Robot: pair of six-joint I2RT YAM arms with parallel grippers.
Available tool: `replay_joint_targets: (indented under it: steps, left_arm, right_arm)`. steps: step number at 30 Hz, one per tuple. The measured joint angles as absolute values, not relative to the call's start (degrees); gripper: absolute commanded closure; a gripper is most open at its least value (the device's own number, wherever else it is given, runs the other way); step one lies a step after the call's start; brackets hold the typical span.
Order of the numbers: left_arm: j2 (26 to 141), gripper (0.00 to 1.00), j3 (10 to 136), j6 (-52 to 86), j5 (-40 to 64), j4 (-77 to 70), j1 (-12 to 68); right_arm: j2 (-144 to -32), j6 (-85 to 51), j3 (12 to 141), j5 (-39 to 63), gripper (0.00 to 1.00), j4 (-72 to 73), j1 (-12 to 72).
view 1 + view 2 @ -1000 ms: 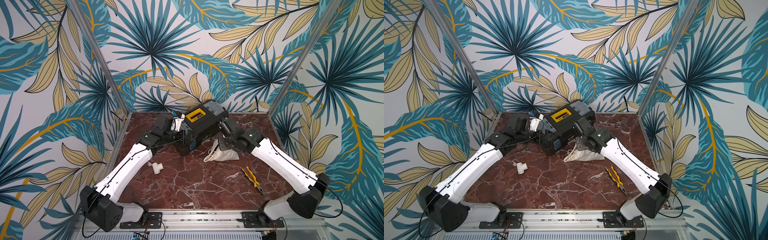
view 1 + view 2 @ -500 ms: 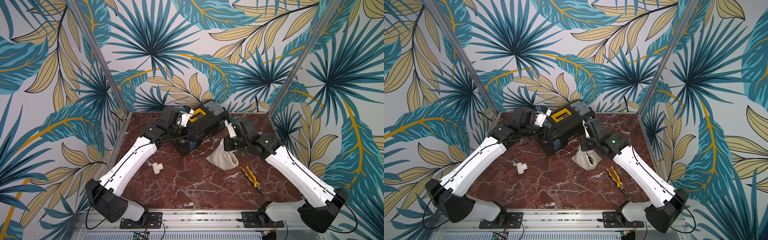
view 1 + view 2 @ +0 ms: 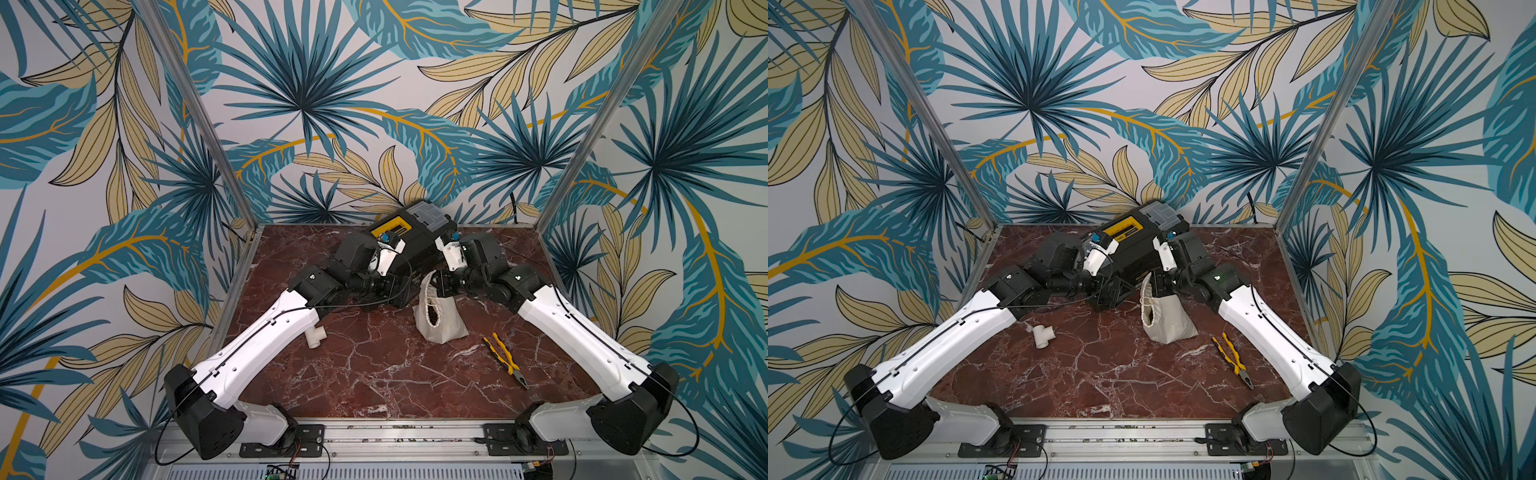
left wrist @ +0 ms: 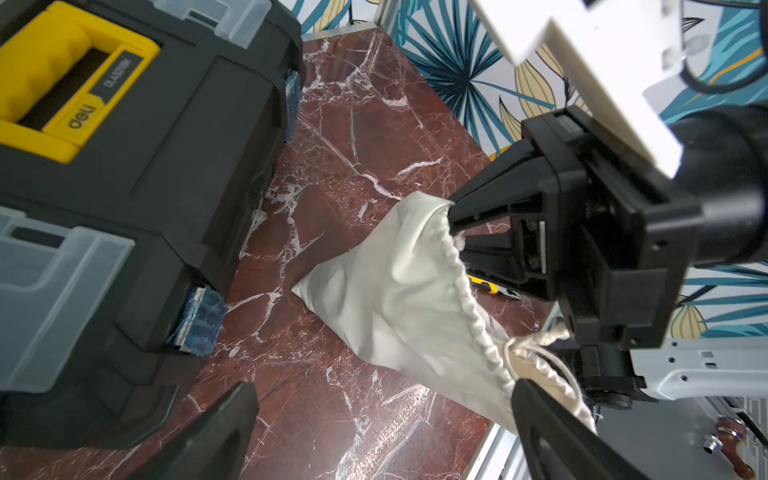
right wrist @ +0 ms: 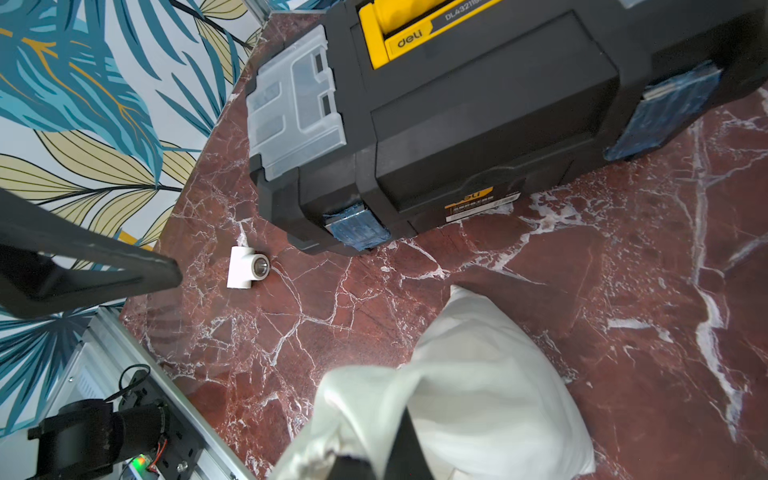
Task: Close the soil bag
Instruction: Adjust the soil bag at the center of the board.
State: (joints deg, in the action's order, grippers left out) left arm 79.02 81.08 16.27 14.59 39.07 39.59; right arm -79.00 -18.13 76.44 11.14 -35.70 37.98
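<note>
So, soil bag [image 3: 440,320] stood mid-table just in front of black toolbox [image 3: 411,232], mouth open, contents unclear. R gripper [image 4: 451,226] pinched shut on its hem; L gripper [image 4: 382,386] gaped wide, empty, beside it. Well apart lay pliers [image 3: 505,359], PVC tee [image 3: 314,336].

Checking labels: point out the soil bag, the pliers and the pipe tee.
soil bag [image 3: 446,328], in a top view, lower cloth body.
pliers [image 3: 504,351], in a top view, yellow handle.
pipe tee [image 3: 1043,333], in a top view, white body.

Our right gripper [image 4: 453,226] now holds the soil bag [image 3: 440,320] upright by its mouth; a second ago it lay slumped. Our left gripper [image 3: 401,293] now sits beside the bag, off the toolbox [image 3: 419,237].
</note>
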Motion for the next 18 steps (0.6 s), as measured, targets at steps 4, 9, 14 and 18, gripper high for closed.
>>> replay_joint_targets:
  steps: [4,9,14,18]
  left_arm:
    - [79.7,0.00,80.8,17.4,11.3,38.1,40.6]
    - [82.3,0.00,81.8,17.9,10.2,37.5,41.3]
    - [84.1,0.00,84.3,16.6,10.4,37.7,41.6]
    - [84.2,0.00,85.7,15.3,10.7,38.2,41.6]
  right_arm:
    - [-78.3,-16.4,72.4,16.0,1.00,-33.6,33.9]
    - [-77.7,-15.3,72.0,20.5,1.00,-32.5,32.4]
    - [-76.9,-15.3,72.0,24.4,1.00,-30.6,32.4]
    - [-76.9,-15.9,72.0,26.3,1.00,-30.0,32.4]
